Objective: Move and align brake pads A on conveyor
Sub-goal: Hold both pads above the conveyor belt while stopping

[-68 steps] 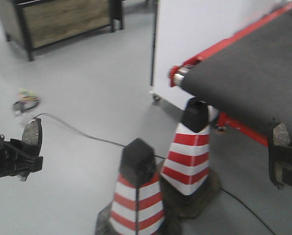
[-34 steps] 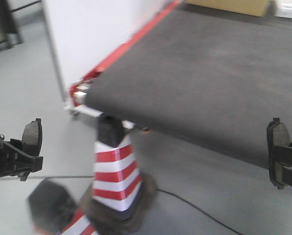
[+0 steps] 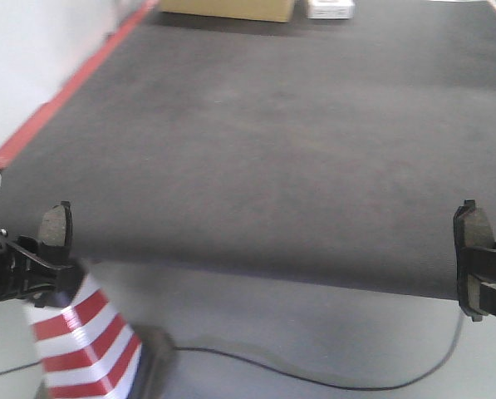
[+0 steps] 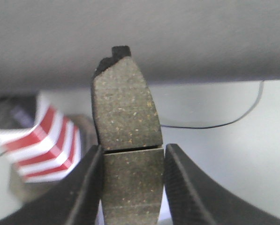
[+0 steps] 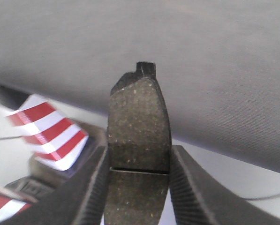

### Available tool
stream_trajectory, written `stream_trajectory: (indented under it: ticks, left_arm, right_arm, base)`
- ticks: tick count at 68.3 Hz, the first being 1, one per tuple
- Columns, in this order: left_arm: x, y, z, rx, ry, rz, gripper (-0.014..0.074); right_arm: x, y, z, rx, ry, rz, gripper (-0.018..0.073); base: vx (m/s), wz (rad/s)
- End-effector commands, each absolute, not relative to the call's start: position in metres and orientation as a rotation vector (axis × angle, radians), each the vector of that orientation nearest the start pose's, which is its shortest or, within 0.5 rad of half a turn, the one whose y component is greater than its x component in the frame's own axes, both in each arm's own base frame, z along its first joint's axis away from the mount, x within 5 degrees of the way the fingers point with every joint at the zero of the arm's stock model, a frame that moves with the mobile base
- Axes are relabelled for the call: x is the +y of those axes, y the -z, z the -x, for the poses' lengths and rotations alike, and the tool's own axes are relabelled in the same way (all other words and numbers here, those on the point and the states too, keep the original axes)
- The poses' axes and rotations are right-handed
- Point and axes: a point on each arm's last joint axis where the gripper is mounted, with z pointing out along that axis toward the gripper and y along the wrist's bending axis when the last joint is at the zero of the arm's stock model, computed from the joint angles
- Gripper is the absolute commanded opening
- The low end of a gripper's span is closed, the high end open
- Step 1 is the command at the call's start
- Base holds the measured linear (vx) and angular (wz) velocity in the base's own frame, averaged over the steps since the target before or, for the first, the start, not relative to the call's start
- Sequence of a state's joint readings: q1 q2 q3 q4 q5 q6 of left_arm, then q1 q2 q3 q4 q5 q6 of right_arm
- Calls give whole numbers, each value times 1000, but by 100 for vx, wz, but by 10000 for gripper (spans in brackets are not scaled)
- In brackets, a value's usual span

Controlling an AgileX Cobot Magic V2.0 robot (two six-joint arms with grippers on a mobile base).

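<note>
Swinging off the floor since 1 s ago, the front view now faces the conveyor (image 3: 272, 141); 1 cone (image 3: 81, 341) remains. Left gripper (image 4: 132, 152) is clenched on the left brake pad (image 4: 125, 108), right gripper (image 5: 139, 161) on the right brake pad (image 5: 139, 117), both upright, short of the belt's near edge. Carry both over the belt, then lay them flat and parallel before letting go. No other pads show; the belt's far end is blurred.

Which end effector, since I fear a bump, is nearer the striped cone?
Left. The left end effector, gripping a brake pad, hangs close by the striped cone's top; the right end effector is far off at the view's opposite edge.
</note>
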State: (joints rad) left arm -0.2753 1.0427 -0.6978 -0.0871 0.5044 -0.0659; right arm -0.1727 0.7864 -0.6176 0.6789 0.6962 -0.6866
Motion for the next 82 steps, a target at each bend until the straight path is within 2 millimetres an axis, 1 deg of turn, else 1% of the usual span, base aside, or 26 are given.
stream_trajectory:
  ticks: [1, 17, 31, 82]
  left_arm:
    - [-61, -300, -199, 2210, 284, -165, 52]
    - [-61, -300, -199, 2210, 284, -165, 52]
    - [-61, -300, -199, 2210, 284, -165, 52]
    - [-61, -300, -199, 2210, 284, -165, 52]
  right_arm:
    - [9, -316, -153, 2086, -275, 142, 99]
    - [9, -316, -153, 2086, -275, 142, 99]
    - [9, -316, -153, 2086, -276, 142, 99]
    - [9, -316, -153, 2086, -276, 142, 99]
  base:
    - [14, -52]
    - [14, -43]
    - [18, -22]
    - [24, 1]
